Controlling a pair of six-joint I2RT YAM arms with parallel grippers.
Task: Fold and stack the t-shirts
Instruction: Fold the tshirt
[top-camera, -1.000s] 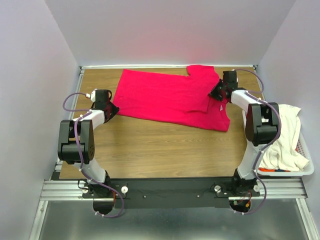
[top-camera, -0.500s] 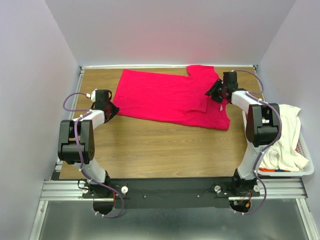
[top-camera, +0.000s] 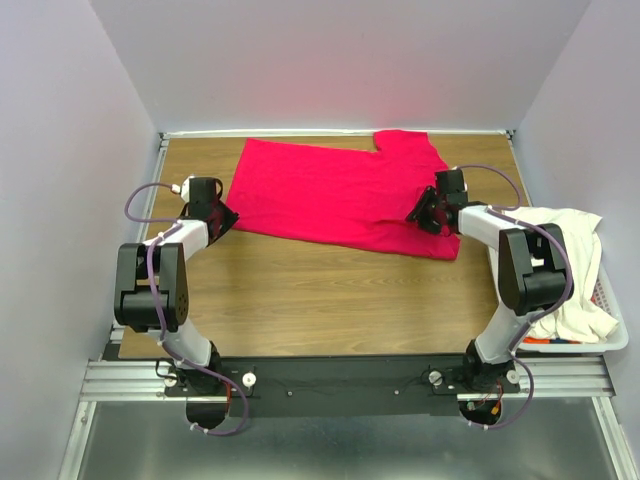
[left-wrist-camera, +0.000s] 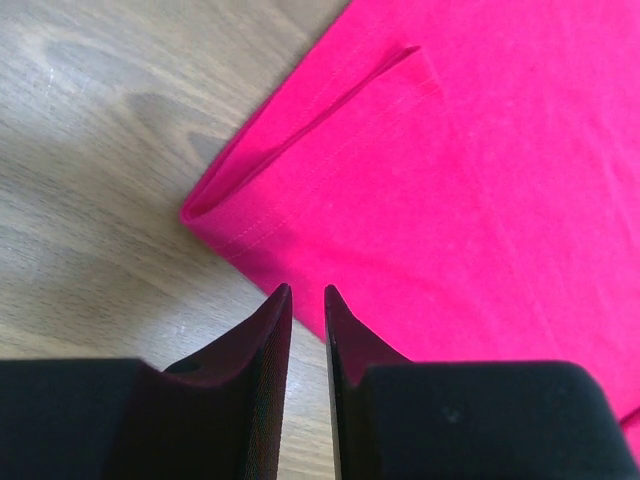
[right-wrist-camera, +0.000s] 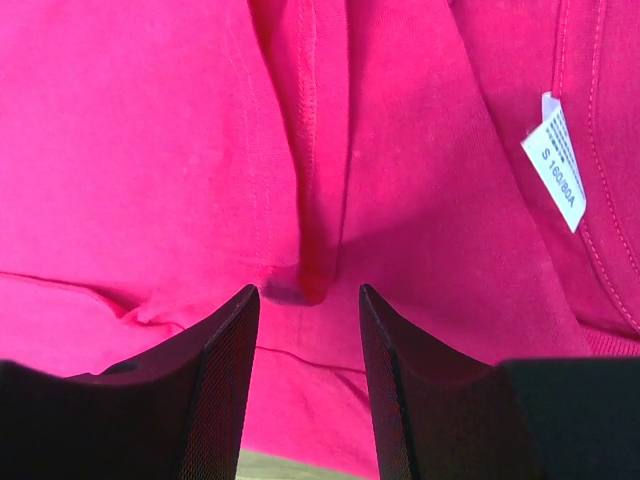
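Two claws (top-camera: 226, 220) (top-camera: 418, 212), one red t-shirt (top-camera: 330, 195), one cream t-shirt (top-camera: 572, 268)

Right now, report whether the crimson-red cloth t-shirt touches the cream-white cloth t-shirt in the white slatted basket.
Apart. The top external view shows bare wooden table between the crimson-red t-shirt and the cream-white t-shirt.

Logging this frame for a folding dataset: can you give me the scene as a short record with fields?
red t-shirt: spread across the far side of the table
white t-shirt: heaped in the laundry basket, right of the table
left end effector: narrowly open, empty, at the red t-shirt's left edge
right end effector: open, empty, above a crease near the size label
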